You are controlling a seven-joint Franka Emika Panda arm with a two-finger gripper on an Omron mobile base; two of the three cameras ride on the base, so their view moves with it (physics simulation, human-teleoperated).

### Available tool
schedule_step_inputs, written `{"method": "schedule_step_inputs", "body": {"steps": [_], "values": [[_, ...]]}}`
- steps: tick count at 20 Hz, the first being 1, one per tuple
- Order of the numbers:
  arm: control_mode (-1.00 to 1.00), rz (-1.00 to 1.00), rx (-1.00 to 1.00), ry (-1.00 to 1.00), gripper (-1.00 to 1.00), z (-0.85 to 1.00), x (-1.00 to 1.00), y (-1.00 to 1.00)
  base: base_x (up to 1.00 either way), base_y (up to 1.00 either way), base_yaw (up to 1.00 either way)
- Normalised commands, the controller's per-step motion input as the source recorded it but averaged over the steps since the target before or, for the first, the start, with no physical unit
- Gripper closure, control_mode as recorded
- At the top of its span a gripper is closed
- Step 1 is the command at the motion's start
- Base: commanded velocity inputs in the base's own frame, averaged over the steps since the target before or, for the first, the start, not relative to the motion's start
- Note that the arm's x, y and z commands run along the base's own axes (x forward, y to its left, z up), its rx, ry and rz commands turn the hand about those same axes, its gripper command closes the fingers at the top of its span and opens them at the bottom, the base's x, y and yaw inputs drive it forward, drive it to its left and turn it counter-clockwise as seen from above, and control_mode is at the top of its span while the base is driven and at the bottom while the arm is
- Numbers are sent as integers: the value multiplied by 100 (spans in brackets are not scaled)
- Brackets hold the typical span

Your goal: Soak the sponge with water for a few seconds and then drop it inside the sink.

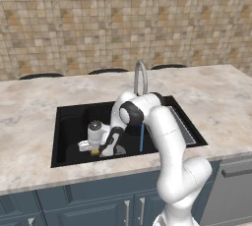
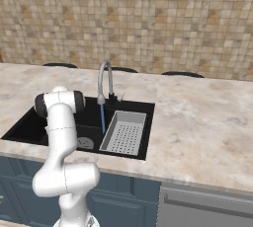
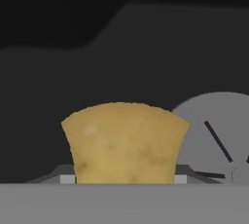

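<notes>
Yellow-orange and mottled, the sponge [image 3: 125,142] sits pinched between the gripper [image 1: 96,150] fingers, low inside the black sink [image 1: 74,117] near the round grey drain [image 3: 220,138]. Water [image 2: 103,118] streams from the silver faucet [image 2: 105,80]. Marble countertop [image 2: 197,122] and tan tiled wall [image 2: 148,18] surround it.

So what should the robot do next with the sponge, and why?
Probably open the jaws a little more and let go. The sponge sits low inside the sink near the drain, away from the running water, so it looks ready to drop.
</notes>
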Motion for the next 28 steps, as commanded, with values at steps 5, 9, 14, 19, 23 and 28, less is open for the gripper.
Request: {"method": "schedule_step_inputs", "body": {"steps": [5, 9, 14, 19, 23, 28], "values": [[-100, 0, 0, 0, -100, 26, 0, 0, 0, 0, 0], [-100, 0, 0, 0, -100, 60, 0, 0, 0, 0, 0], [-100, 0, 0, 0, -100, 80, 0, 0, 0, 0, 0], [-100, 0, 0, 0, -100, 78, -14, 0, 0, 0, 0], [-100, 0, 0, 0, -100, 68, -29, 0, 0, 0, 0], [-100, 0, 0, -2, -100, 72, -43, 0, 0, 0, 0]]}}
